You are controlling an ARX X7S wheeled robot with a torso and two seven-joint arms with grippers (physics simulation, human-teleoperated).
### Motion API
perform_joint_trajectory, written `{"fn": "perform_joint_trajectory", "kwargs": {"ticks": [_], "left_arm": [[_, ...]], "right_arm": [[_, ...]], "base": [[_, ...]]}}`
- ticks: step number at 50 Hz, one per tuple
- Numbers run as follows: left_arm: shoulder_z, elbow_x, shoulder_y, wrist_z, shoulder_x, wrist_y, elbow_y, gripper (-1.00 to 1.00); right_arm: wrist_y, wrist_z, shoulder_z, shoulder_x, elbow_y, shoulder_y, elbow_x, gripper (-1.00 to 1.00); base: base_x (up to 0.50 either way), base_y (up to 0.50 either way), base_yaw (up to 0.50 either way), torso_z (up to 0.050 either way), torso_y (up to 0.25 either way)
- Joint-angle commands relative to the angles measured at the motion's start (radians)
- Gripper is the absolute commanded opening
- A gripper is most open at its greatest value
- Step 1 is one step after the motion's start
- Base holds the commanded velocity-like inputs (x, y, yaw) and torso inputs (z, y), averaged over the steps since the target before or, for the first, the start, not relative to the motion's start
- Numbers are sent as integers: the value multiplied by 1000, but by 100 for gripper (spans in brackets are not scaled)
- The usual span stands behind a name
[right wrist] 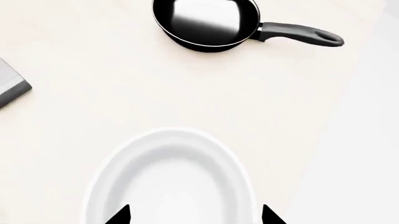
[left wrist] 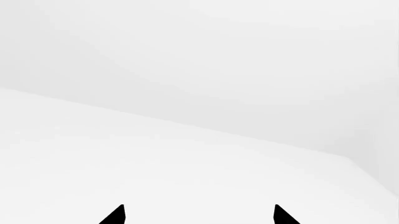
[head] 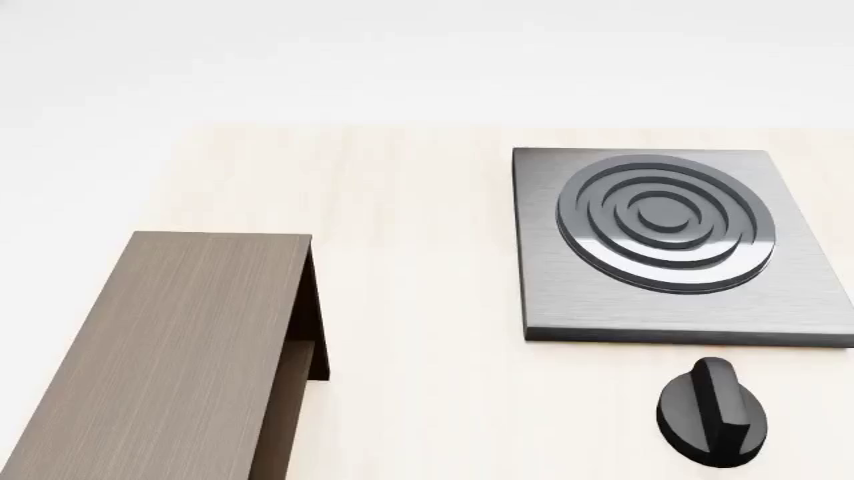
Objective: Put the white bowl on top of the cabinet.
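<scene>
The left gripper [left wrist: 199,217] showed only as two black fingertips set apart in the left wrist view, with nothing between them and only blank white surfaces ahead. In the head view, the cabinet [head: 167,350] lay along the left side of the pale counter [head: 414,300], running from the near edge back toward the middle, its flat brown top bare and its inner shelf just showing at the open end. Well apart to the right sat the grey stove plate [head: 667,245], close to the counter's right edge, with the black stove knob [head: 714,412] just in front of it near the front edge. Neither arm appeared in the head view. Over in the right wrist view, the right gripper [right wrist: 193,217] had its fingertips spread, one on each side over the white bowl [right wrist: 169,182], which stood upright on the counter; whether the tips touched the rim could not be told. Beyond the bowl lay the black frying pan [right wrist: 206,21], apart from it, handle pointing toward the counter's edge, and a corner of the stove plate [right wrist: 12,88] peeked in.
</scene>
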Motion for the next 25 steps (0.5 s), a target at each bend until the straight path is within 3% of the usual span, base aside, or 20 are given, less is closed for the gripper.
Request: {"fn": "perform_joint_trajectory", "kwargs": {"ticks": [1, 25], "left_arm": [[3, 0, -1, 0, -1, 1, -1, 100], [7, -2, -5, -3, -6, -2, -8, 100]], "right_arm": [[-7, -10, -17, -13, 11, 6, -13, 100], [-39, -62, -53, -53, 112, -6, -79, 100]], "base": [[0, 0, 0, 0, 0], [0, 0, 0, 0, 0]]}}
